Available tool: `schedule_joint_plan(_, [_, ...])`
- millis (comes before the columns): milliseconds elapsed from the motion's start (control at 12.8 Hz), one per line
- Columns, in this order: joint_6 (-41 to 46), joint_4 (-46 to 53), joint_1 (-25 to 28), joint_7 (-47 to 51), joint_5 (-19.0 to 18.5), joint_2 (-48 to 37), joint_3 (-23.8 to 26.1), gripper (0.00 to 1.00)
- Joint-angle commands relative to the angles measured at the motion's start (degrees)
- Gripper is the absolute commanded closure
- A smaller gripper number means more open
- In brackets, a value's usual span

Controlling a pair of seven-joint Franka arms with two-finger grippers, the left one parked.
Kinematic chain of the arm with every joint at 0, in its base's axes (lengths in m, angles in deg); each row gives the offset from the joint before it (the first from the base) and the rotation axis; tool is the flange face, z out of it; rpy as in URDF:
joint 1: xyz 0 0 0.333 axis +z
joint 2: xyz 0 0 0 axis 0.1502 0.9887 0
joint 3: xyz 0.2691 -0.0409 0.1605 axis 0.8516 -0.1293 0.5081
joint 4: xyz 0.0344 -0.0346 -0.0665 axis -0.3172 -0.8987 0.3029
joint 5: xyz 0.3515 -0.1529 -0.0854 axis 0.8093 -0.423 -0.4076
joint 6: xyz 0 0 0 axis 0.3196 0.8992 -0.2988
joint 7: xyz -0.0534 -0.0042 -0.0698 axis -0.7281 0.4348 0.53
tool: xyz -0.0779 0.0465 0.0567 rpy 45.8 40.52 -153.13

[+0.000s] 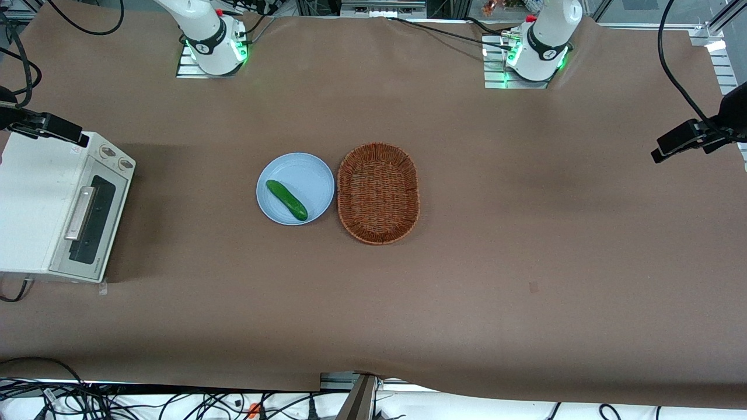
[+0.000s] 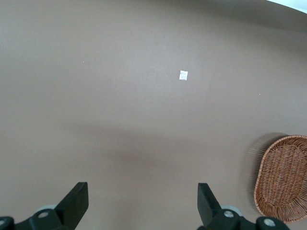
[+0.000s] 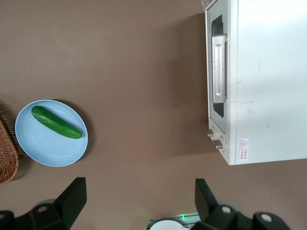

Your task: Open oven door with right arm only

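Observation:
The white toaster oven (image 1: 32, 204) stands at the working arm's end of the table. Its oven door (image 1: 93, 224) is shut, with a dark glass window and a long silver bar handle (image 1: 80, 213). The right arm's black wrist end (image 1: 46, 125) hovers high over bare table beside the oven. In the right wrist view, my gripper (image 3: 139, 196) is open with nothing between its fingers (image 3: 74, 196). It stays well clear of the oven door (image 3: 211, 72) and of the handle (image 3: 219, 69).
Two beige knobs (image 1: 115, 158) sit beside the door. A light blue plate (image 1: 297, 169) with a green cucumber (image 1: 286, 200) lies mid-table, beside an empty wicker basket (image 1: 378, 192). Bare brown table surface lies in front of the oven door.

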Motion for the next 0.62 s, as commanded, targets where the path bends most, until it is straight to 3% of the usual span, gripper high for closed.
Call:
schedule_joint_plan(0, [0.58, 0.92, -1.05, -1.0, 1.95, -0.04, 0.64, 0.0])
schedule_joint_plan(546, [0.93, 0.66, -0.88, -0.92, 2.04, 0.84, 0.73, 0.0])
